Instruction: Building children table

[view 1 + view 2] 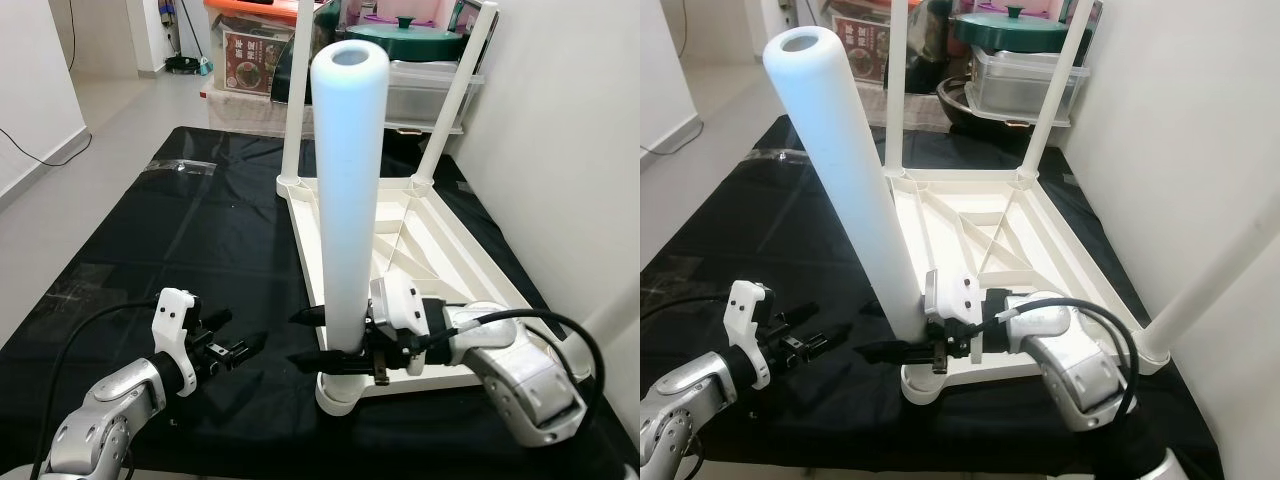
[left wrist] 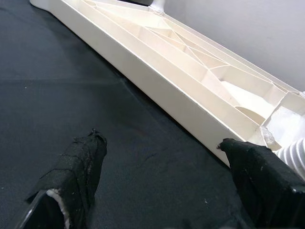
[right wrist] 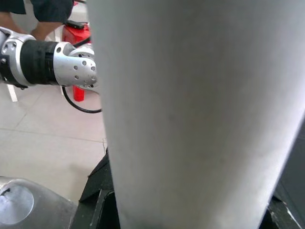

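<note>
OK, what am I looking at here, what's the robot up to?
The robot is assembling a small white table that lies upside down on a black cloth. Its right gripper has its fingers around the base of a white leg standing in the near corner socket. The left gripper hovers open over the cloth beside it. Three other legs already stand upright.

right silver arm reaches inward, low, its right gripper [image 1: 318, 340] with two long black fingers clamped around the white cylindrical plastic table leg [image 1: 347, 190], while left gripper [image 1: 238, 349] hovers low nearby, fingers [image 2: 78, 167] spread apart.
</note>
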Robot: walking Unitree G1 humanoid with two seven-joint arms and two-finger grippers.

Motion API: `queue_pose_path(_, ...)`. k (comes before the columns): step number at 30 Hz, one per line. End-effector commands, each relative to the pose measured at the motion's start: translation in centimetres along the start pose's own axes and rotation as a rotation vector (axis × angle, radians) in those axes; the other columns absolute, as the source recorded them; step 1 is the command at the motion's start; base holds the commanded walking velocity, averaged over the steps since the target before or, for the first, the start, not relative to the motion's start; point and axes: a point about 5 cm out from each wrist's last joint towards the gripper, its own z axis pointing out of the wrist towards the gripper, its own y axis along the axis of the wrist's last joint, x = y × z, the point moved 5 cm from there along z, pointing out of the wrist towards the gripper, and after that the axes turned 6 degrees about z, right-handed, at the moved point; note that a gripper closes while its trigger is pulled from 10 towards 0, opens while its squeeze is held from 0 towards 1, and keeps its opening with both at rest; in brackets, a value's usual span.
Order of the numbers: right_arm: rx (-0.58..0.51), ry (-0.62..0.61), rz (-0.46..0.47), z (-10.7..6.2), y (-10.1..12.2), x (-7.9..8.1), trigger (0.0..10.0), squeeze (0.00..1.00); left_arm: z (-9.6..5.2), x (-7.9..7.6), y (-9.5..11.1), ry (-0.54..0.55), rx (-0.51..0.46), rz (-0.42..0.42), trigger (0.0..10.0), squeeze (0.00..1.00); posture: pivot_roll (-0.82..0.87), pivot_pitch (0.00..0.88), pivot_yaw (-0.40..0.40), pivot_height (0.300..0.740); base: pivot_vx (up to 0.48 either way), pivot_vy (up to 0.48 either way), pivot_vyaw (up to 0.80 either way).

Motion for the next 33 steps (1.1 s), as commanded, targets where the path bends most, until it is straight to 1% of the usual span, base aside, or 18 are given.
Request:
queue_pose_path(1,0.02,0.029,0.052,0.5,-1.2,0.8,0.0,0.0,0.2,0.0,-0.3,-0.003,0.007,-0.009,10.0,0.0,0.1,0.0,-0.119,0.74,0.0,0.0,0.0)
queue_pose_path(6,0.011,0.028,0.059,1.0,-1.3,0.8,0.0,0.0,0.3,0.0,-0.3,-0.002,0.005,-0.01,10.0,0.0,0.11,0.0,-0.123,0.74,0.0,0.0,0.0)
queue_pose_path(10,0.013,0.01,0.074,1.0,-1.6,0.3,0.0,0.0,0.2,0.0,-0.2,0.001,0.001,-0.015,10.0,0.0,0.11,0.0,-0.126,0.74,0.0,0.0,0.0)
queue_pose_path(11,0.012,-0.001,0.088,0.9,-1.8,0.0,0.0,0.0,0.2,0.0,-0.2,0.001,0.0,-0.018,10.0,0.0,0.11,0.0,-0.128,0.74,0.0,0.0,0.0)
queue_pose_path(13,-0.016,-0.022,0.145,0.6,-1.7,-0.7,0.0,0.0,0.1,0.0,-0.3,0.003,-0.003,-0.027,10.0,0.0,0.11,0.0,-0.128,0.74,0.0,0.0,0.0)
queue_pose_path(15,-0.016,-0.022,0.145,0.6,-1.7,-0.7,0.0,0.0,0.1,0.0,-0.3,0.003,-0.003,-0.027,10.0,0.0,0.11,0.0,-0.128,0.74,0.0,0.0,0.0)
queue_pose_path(17,-0.069,-0.04,0.221,0.3,-1.4,-1.6,0.0,0.0,0.1,0.0,-0.3,0.005,-0.007,-0.037,10.0,0.0,0.12,0.0,-0.132,0.74,0.0,0.0,0.0)
queue_pose_path(18,-0.078,-0.03,0.231,0.1,-1.4,-1.7,0.0,0.0,0.1,0.0,-0.3,0.007,-0.007,-0.039,10.0,0.0,0.12,0.0,-0.132,0.74,0.0,0.0,0.0)
queue_pose_path(24,-0.043,0.025,0.211,0.2,-2.0,-1.1,0.0,0.0,0.0,0.1,-0.2,0.012,-0.009,-0.041,10.0,0.0,0.12,0.0,-0.135,0.74,0.0,0.0,0.0)
queue_pose_path(26,-0.024,0.078,0.185,0.5,-2.0,0.0,0.0,0.0,-0.1,0.2,-0.1,0.016,-0.01,-0.045,10.0,0.0,0.13,0.0,-0.136,0.74,0.0,0.0,0.0)
queue_pose_path(28,-0.017,0.112,0.164,0.8,-2.0,0.7,0.0,0.0,-0.2,0.3,-0.1,0.019,-0.012,-0.049,10.0,0.0,0.13,0.0,-0.136,0.74,0.0,0.0,0.0)
queue_pose_path(33,-0.031,0.133,0.161,1.3,-1.7,1.2,0.0,0.0,-0.3,0.3,-0.1,0.022,-0.013,-0.053,10.0,0.0,0.13,0.0,-0.138,0.74,0.0,0.0,0.0)
